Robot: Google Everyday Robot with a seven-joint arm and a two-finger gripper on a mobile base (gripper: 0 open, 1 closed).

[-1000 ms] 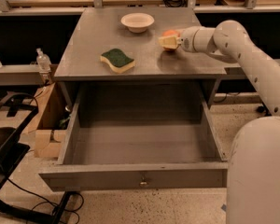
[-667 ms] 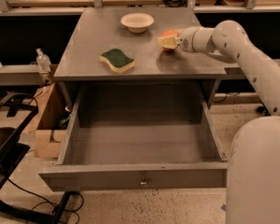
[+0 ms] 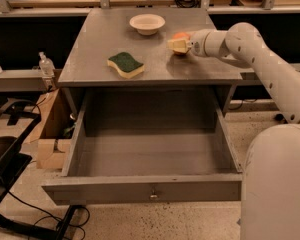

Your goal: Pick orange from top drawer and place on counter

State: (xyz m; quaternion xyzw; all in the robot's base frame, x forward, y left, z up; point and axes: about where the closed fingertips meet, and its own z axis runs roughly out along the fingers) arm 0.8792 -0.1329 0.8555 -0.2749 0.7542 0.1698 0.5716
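Small round orange fruit (image 3: 180, 35) is on the right rear of the flat matte grey counter (image 3: 100, 44), at the cream-tipped gripper (image 3: 178, 45); clamped or released cannot be told. Wide grey top drawer (image 3: 145, 186) under the counter stands open, empty. Probably left: withdraw.

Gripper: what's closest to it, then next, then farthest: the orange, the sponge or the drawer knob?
1. orange, right at the gripper, on the counter's right side
2. sponge, to its left on the counter
3. knob, low on the open top drawer's front
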